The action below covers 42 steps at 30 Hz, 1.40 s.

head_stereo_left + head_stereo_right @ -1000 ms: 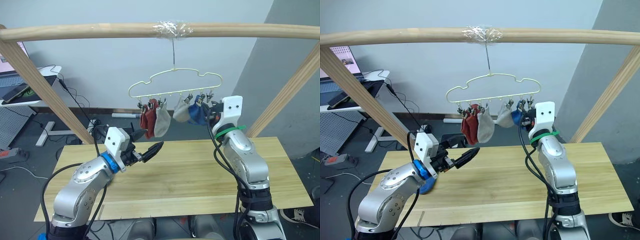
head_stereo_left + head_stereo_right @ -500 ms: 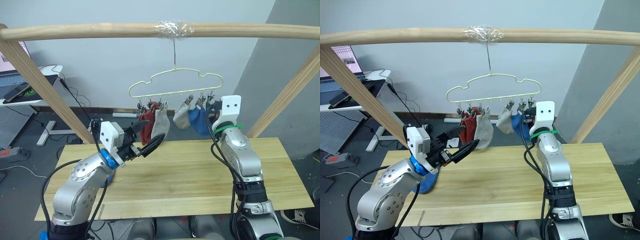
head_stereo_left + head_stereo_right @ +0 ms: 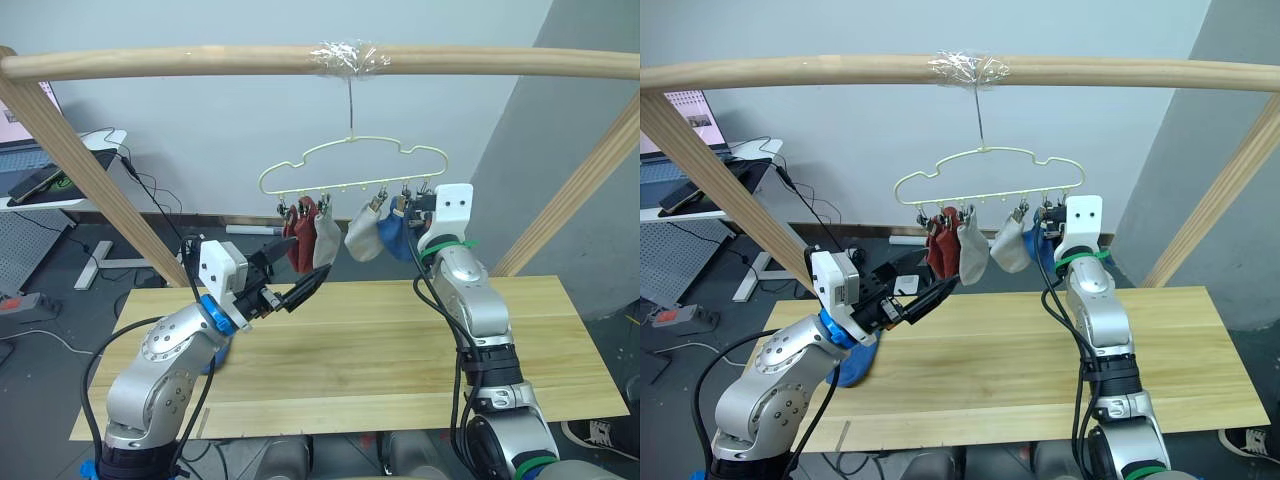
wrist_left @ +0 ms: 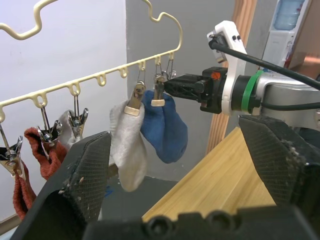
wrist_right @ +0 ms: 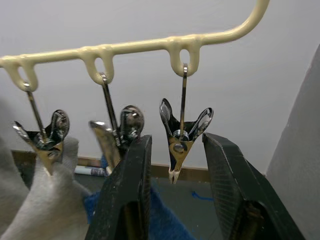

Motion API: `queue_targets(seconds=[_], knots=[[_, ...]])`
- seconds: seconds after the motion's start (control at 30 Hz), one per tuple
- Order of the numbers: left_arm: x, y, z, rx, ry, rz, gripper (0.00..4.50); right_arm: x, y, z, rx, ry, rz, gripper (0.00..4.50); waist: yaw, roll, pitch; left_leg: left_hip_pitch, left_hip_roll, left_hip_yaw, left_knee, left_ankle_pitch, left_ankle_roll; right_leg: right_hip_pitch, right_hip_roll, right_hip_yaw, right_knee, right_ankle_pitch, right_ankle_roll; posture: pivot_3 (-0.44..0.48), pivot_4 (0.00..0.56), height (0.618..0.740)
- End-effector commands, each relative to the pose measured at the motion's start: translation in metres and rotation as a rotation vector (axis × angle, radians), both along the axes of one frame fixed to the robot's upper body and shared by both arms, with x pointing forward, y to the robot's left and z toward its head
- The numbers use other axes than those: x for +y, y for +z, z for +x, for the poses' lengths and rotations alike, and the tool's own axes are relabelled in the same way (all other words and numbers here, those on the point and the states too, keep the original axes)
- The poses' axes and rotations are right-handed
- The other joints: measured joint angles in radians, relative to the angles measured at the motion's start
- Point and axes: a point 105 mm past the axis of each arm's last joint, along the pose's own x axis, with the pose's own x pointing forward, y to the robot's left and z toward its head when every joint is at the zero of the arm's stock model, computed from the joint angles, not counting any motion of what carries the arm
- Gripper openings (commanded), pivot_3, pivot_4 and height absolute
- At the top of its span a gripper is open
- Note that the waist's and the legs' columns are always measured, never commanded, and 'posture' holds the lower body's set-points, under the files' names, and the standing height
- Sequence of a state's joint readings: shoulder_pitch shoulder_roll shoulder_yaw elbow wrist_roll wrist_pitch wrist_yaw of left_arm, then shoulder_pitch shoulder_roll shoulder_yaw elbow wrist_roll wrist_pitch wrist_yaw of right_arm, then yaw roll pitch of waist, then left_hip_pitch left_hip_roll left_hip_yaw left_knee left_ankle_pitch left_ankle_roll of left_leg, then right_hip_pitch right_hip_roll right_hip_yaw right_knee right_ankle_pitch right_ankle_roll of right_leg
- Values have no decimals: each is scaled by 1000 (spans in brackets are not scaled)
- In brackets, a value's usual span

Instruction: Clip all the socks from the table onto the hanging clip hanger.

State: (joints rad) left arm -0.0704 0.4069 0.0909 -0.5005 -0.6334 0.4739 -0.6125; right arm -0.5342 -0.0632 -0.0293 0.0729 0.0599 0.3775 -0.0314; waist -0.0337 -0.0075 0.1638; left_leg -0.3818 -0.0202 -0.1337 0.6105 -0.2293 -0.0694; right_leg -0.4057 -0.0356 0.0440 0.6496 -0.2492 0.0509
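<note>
The soft blue ankle sock (image 4: 167, 127) is hanging limp from a small grey metal clip (image 4: 159, 92) just ahead of the right hand (image 5: 172, 165), beside a light grey sock (image 4: 127, 145) of the same thin knit. Both look light and floppy; I judge they would fold and slip unless pinched at the cuff edge, where the fabric is doubled.

The right hand is standing partly open with nothing in it, its two black ribbed fingers (image 5: 131, 195) straddling an empty shiny spring clip (image 5: 181, 131) without visibly touching it. That clip looks stiff and smooth, best squeezed at its two flared wings.

The clips are dangling from loops on the thin pale-yellow cloud-shaped wire hanger (image 3: 350, 160), which looks light and free to swing. Further from the right hand, the rust red socks (image 3: 298, 232) and another grey sock (image 3: 322, 240) are hanging just above the left hand (image 3: 290, 285), which is wide open and empty, its rough-textured pads (image 4: 85, 175) apart.

A second blue sock (image 3: 852, 368) is lying on the pale plank counter (image 3: 380, 350) under the left arm.
</note>
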Motion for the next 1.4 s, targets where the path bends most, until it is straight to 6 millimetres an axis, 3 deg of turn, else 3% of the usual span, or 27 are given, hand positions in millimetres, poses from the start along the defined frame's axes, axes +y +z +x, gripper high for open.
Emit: queue_targets(seconds=[0.03, 0.4, 1.4], knots=[[-3, 12, -4, -55, -9, -4, 4500, 0, 22, 4, -82, -12, 13, 1658, 0, 0, 0, 0, 0, 0, 0, 0, 0, 0, 0, 0, 0, 0, 0, 67, 144, 740], [-6, 17, -4, -66, -15, -23, 4500, 15, 29, 7, -114, 21, 42, 1658, 1, 0, 0, 0, 0, 0, 0, 0, 0, 0, 0, 0, 0, 0, 0, 72, 142, 740], [-12, 22, -6, -75, -37, -36, 4500, 15, 34, 7, -141, 26, 16, 1658, 1, 0, 0, 0, 0, 0, 0, 0, 0, 0, 0, 0, 1, 0, -1, 74, 126, 740]])
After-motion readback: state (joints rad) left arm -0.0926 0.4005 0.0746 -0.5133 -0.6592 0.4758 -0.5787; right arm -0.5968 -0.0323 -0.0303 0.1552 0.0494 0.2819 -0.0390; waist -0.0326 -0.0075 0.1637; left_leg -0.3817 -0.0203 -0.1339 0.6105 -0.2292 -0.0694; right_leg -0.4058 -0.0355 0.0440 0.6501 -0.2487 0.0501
